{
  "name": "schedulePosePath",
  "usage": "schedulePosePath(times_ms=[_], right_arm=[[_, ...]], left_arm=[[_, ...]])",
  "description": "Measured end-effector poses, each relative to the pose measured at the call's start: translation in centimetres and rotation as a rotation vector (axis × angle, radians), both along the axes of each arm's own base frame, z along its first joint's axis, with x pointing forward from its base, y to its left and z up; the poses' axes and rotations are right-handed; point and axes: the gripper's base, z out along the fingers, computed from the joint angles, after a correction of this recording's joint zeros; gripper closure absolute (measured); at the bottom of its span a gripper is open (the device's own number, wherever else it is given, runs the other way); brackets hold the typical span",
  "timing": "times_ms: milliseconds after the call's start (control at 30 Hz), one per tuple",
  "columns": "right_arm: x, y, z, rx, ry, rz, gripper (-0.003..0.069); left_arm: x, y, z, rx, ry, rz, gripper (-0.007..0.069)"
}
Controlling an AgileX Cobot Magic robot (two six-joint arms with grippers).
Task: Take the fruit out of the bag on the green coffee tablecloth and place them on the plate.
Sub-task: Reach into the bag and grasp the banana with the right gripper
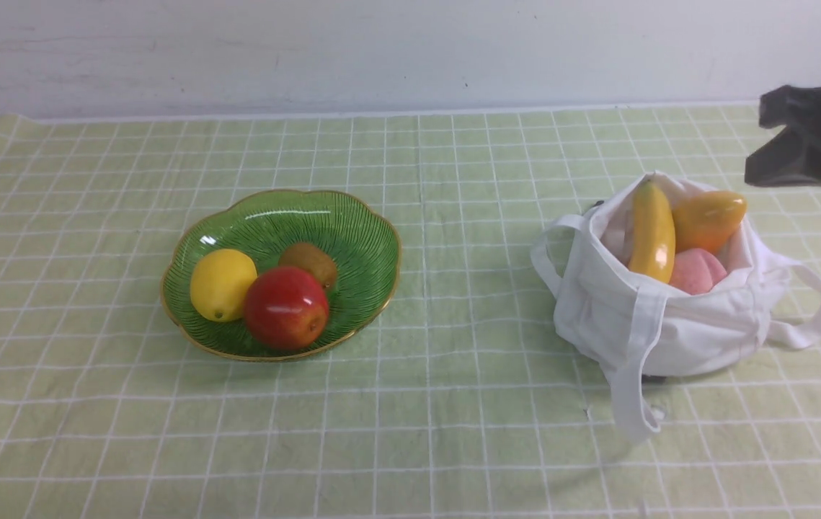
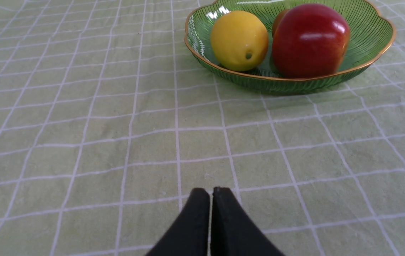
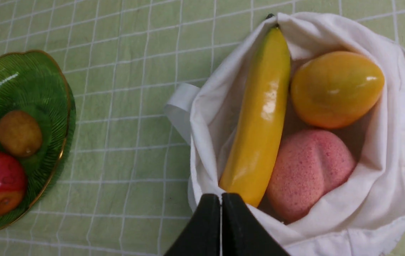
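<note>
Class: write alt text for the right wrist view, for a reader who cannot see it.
An open white cloth tote bag holds a long yellow banana, an orange-yellow oval mango and a pale pink peach, with the shut right gripper over it. Nearby, a green glass plate holds other fruit.

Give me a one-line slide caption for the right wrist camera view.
Shut right pincer facing an open white cloth bag holding a long yellow banana, orange mango and pink peach.

Left tool [image 2: 211, 192] and right tool [image 3: 221, 196] — each with jaws pressed together, gripping nothing.
</note>
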Motion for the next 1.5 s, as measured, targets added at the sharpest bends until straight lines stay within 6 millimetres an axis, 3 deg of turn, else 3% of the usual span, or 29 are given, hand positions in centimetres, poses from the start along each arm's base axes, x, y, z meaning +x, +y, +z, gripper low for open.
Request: schedulePosePath(times_ms=[133, 300, 400, 433, 467, 633, 733, 933, 1167, 1367, 1500], right_arm=[[1.9, 1.7, -2.2, -0.064, -0.026, 0.026, 0.0620], [3.4, 2.3, -4.4, -0.079, -0.017, 0.000, 0.0516], [4.2, 2.2, -5.7, -0.077, -0.007, -0.028, 0.0394], [4.2, 2.2, -5.8, -0.077, -0.003, -0.028, 0.0394], [4.7, 2.2, -6.9, -0.076, 0.015, -0.039, 0.0307], [5.9, 2.4, -10.1, -0.050, 0.079, -0.066, 0.0165], [6.4, 2.4, -10.6, -0.031, 0.068, -0.088, 0.0172], [6.5, 2.5, -10.8, -0.028, 0.066, -0.083, 0.0355], [6.4, 2.5, -10.5, -0.023, 0.068, -0.079, 0.0349], [4.9, 2.4, -5.8, -0.022, -0.034, -0.060, 0.0349], [4.1, 2.3, -3.8, -0.029, -0.087, -0.055, 0.0349]], left_arm=[[0.0, 0.0, 0.0, 0.000, 0.000, 0.000, 0.0632], [0.0, 0.0, 0.0, 0.000, 0.000, 0.000, 0.0632], [0.0, 0.0, 0.0, 0.000, 0.000, 0.000, 0.0632], [0.0, 0.0, 0.0, 0.000, 0.000, 0.000, 0.0632], [0.0, 0.0, 0.0, 0.000, 0.000, 0.000, 0.0632], [0.0, 0.0, 0.0, 0.000, 0.000, 0.000, 0.0632], [0.0, 0.0, 0.0, 0.000, 0.000, 0.000, 0.0632], [0.0, 0.0, 0.0, 0.000, 0.000, 0.000, 0.0632], [0.0, 0.0, 0.0, 0.000, 0.000, 0.000, 0.0632], [0.0, 0.0, 0.0, 0.000, 0.000, 0.000, 0.0632], [0.0, 0.0, 0.0, 0.000, 0.000, 0.000, 0.0632]])
